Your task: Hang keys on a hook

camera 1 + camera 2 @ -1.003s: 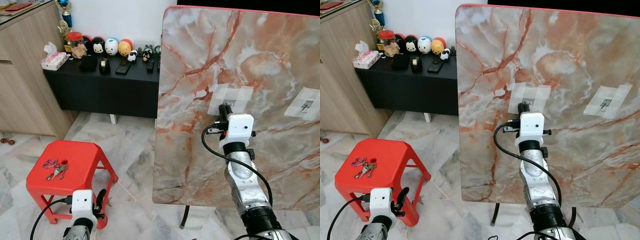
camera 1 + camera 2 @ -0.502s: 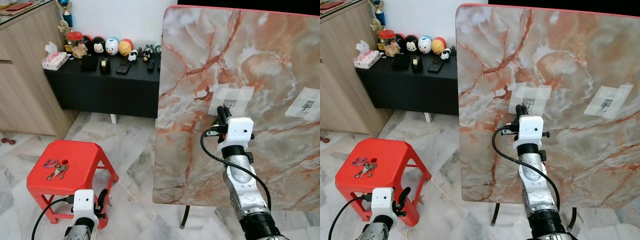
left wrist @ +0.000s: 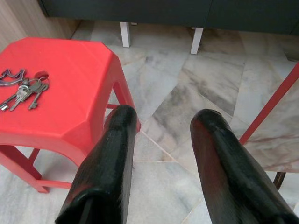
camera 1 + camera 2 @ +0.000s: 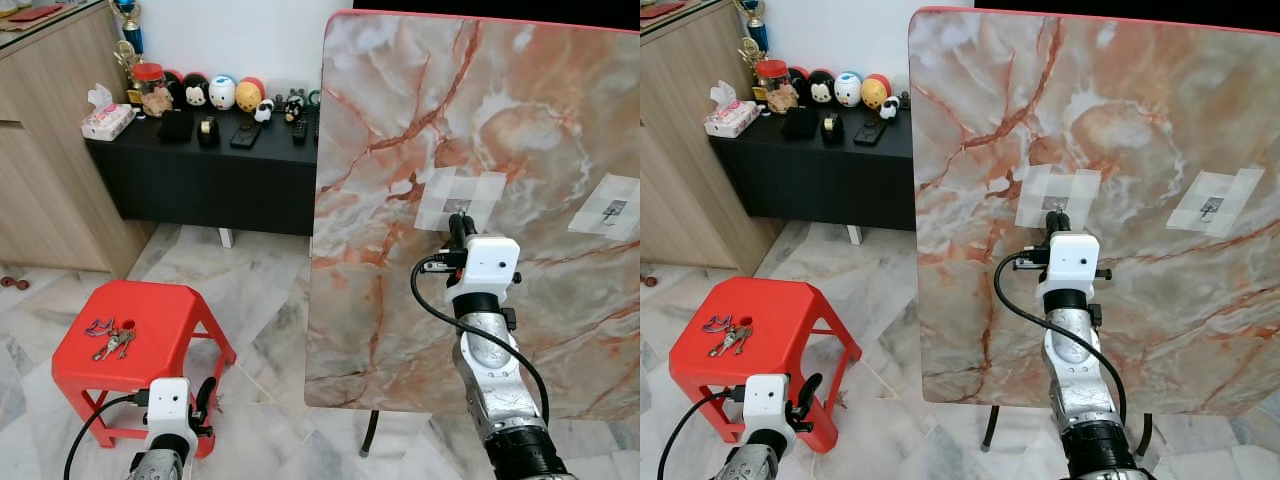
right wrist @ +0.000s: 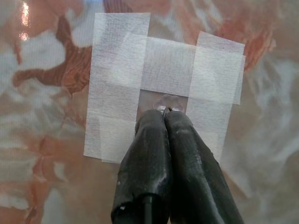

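Note:
A bunch of keys with a purple ring lies on the red plastic stool, near the middle of the seat. The keys also appear in the left wrist view, ahead of the open left gripper, which hangs low beside the stool with nothing between its fingers. A small clear hook is taped with white tape onto the upright marble tabletop. My right gripper is raised against that board, shut, and its fingertips touch the hook's lower edge.
A second taped hook sits further right on the marble board. A black sideboard with figurines and a tissue box stands behind the stool, and a wooden cabinet is at the left. Marble floor lies between stool and board.
My right gripper drifted slightly left, then back right, and now sits just under the taped hook. The left arm and the keys have not moved.

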`<state>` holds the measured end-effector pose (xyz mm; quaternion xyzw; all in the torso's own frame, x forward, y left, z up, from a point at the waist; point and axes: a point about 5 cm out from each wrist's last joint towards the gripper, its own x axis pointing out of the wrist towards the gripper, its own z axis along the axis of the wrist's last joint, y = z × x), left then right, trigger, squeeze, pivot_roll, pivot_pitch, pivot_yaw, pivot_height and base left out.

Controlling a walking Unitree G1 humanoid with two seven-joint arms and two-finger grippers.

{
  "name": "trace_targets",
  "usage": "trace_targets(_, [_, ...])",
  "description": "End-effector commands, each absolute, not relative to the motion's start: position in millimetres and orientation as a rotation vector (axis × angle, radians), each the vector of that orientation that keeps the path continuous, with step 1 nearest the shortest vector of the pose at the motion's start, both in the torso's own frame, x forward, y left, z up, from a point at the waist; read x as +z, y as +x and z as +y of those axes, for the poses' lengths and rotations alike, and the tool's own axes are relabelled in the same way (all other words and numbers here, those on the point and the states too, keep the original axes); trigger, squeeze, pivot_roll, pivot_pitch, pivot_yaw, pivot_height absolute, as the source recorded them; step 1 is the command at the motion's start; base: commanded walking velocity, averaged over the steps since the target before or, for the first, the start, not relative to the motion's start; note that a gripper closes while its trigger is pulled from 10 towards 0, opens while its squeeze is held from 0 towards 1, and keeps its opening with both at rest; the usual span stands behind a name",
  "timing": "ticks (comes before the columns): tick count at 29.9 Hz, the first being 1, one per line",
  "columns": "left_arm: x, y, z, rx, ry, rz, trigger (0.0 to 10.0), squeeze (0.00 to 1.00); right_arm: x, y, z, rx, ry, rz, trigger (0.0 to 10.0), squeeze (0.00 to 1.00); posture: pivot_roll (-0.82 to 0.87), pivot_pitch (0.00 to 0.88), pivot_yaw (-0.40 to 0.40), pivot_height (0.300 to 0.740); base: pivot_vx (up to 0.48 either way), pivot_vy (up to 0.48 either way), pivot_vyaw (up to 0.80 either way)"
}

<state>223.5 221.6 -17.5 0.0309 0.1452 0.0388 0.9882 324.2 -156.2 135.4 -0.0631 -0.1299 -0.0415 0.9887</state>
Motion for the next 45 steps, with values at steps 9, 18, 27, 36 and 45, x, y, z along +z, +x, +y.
trace_targets(9, [-15.1, 226.8, 219.9, 0.065, 0.075, 0.282, 10.0, 0.0, 142.4, 330.2, -152.5, -0.065, -0.118, -0.274, 10.0, 0.0, 0.14, 0.031, -0.065, 0.74, 0.0, 0.0, 0.0])
trace_targets(18, [-14.9, 226.9, 219.4, 0.063, 0.075, 0.282, 10.0, 0.0, 142.3, 331.6, -153.6, -0.067, -0.118, -0.272, 10.0, 0.0, 0.14, 0.033, -0.064, 0.74, 0.0, 0.0, 0.0])
trace_targets(27, [-15.6, 226.6, 219.2, 0.057, 0.076, 0.288, 10.0, 0.0, 142.0, 333.1, -153.2, -0.068, -0.116, -0.27, 10.0, 0.0, 0.14, 0.034, -0.062, 0.74, 0.0, 0.0, 0.0])
trace_targets(36, [-15.5, 226.5, 219.4, 0.055, 0.078, 0.29, 10.0, 0.0, 141.7, 333.7, -153.0, -0.069, -0.112, -0.269, 10.0, 0.0, 0.14, 0.034, -0.06, 0.74, 0.0, 0.0, 0.0])
trace_targets(45, [-14.6, 227.3, 219.2, 0.055, 0.079, 0.285, 10.0, 0.0, 141.9, 337.7, -154.6, -0.08, -0.111, -0.253, 10.0, 0.0, 0.14, 0.034, -0.059, 0.74, 0.0, 0.0, 0.0])
